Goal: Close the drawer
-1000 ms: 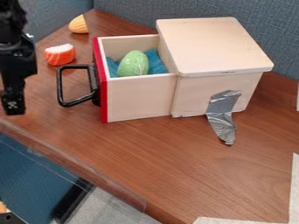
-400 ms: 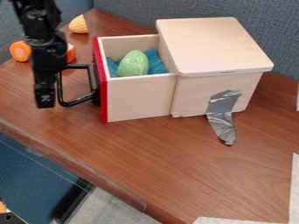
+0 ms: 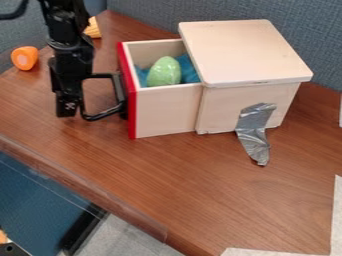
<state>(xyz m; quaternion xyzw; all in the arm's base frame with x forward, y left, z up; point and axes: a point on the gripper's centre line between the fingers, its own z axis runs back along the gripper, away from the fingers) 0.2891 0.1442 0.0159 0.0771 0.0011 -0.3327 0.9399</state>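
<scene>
We see the pale wooden drawer [image 3: 167, 111] part-way out of its box, at the middle left of the view, its red front panel [image 3: 131, 95] facing left. Inside it we have a speckled green egg [image 3: 164, 73] on blue cloth [image 3: 189, 70], the egg's top rising above the near side wall's rim. The black bent handle [image 3: 104, 116] stands out from the red front.

At the handle's outer end we find the black gripper [image 3: 69, 107], pointing down and seeming to touch it; we cannot tell how far open it is, or whether it has hold of the handle.

The pale wooden box [image 3: 244, 55] sits to the drawer's right, crumpled silver tape [image 3: 254, 132] running from its side onto the brown wood-grain table [image 3: 167, 175]. A band of tabletop lies between the gripper and the slanting near edge, and a wider stretch fronts the box. Behind us-facing things rises the blue-grey fabric partition [image 3: 147, 12]. An orange rounded toy [image 3: 25, 58] lies by the far left edge, a yellow ridged toy [image 3: 94, 29] behind the arm.
</scene>
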